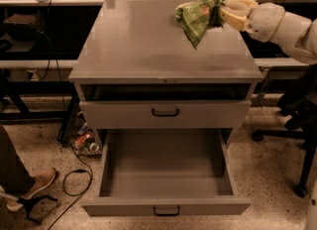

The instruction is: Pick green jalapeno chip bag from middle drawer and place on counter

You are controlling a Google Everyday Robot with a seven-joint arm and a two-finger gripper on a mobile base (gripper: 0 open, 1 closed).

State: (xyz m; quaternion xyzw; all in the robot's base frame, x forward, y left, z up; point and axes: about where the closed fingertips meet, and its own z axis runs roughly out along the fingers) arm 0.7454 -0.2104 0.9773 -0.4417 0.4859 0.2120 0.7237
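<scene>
The green jalapeno chip bag [197, 16] hangs crinkled from my gripper [224, 13], which is shut on its right edge. The bag is held just above the back right part of the counter [148, 45]. My cream arm [277, 23] reaches in from the right. The middle drawer [166, 174] is pulled fully out below, and its flat grey tray is empty. The cream bowl is hidden behind the bag.
A shut grey drawer front [166, 113] with a dark handle sits above the open drawer. A person's shoe [29, 187] and cables [74, 179] lie on the floor at left. A chair base [297, 174] stands at right. Clutter [84, 142] lies under the left side.
</scene>
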